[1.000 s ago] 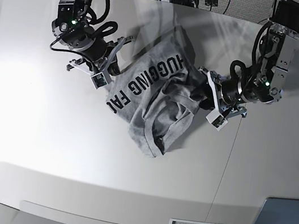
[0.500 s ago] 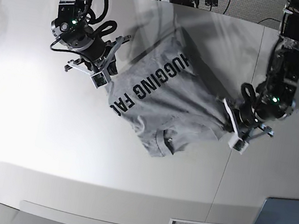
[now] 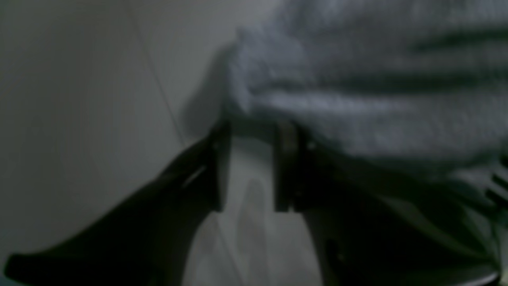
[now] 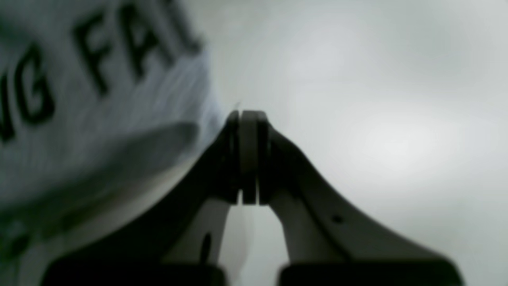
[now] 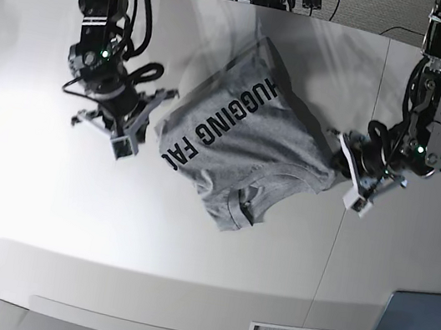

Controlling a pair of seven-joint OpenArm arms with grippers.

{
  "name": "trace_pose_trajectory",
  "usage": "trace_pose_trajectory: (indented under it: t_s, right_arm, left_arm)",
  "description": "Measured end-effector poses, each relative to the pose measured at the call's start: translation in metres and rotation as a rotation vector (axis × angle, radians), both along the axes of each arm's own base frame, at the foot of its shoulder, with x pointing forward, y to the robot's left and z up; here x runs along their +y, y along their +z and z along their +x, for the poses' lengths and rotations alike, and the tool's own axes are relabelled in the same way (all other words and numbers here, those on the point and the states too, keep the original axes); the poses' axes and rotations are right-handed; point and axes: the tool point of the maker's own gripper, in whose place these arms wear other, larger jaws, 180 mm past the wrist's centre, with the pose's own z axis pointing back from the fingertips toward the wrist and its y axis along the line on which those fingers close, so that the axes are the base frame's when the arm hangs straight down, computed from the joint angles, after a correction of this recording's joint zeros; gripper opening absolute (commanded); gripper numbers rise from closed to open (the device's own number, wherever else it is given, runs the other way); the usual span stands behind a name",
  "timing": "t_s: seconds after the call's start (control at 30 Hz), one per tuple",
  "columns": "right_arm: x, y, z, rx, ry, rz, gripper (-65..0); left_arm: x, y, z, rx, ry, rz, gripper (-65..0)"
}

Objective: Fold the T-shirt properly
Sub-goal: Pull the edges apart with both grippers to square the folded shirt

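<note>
Base view: the large heather-grey cotton T-shirt with black block lettering lies in a bunched, skewed heap on the pale, glossy table, lettering up. One sleeve is tucked under near its lower edge. The garment is not spread flat, so my judgement is that the task is in its flattening stage and no fold is set. The left gripper sits at the shirt's edge, raised above the table, likely there to draw that corner outward. The right gripper sits beside the opposite edge, near the lettering, and appears clear of the cloth. A flat blue-grey rectangular pad lies well apart at the table's corner, out of play.

Left wrist view (dark, blurred): the left gripper's fingers stand apart with pale table visible between them. Grey fabric is bunched just past the tips. No cloth lies in the gap, so nothing reads as pinched.

Right wrist view: the right gripper's fingers are pressed together, pad to pad, over bare table. A thin pale sliver shows at the tips; whether it is cloth I cannot tell. The lettered fabric lies just beside the gripper.
</note>
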Motion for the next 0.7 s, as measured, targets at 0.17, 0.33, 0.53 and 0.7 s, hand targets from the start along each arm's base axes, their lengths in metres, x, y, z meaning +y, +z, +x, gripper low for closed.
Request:
trace_pose_trajectory:
  t_s: [0.17, 0.33, 0.53, 0.7]
  right_arm:
    - [-0.005, -0.002, 0.032, -0.016, -0.016, 0.007, -65.0]
    - [-0.011, -0.026, 0.057, 0.063, -0.022, 0.032, -65.0]
    - [0.013, -0.05, 0.043, 0.183, 0.112, 0.026, -65.0]
    - [0.032, -0.065, 0.025, 0.252, 0.183, -0.016, -65.0]
  left_arm:
    - [-0.019, -0.023, -0.035, 0.058, -0.024, -0.073, -57.7]
    - [-0.046, -0.032, -0.051, 0.071, -0.01, -0.161, -57.7]
    - [-0.064, -0.035, -0.053, 0.069, 0.004, -0.206, -57.7]
    - [-0.057, -0.039, -0.051, 0.055, 0.003, -0.154, -57.7]
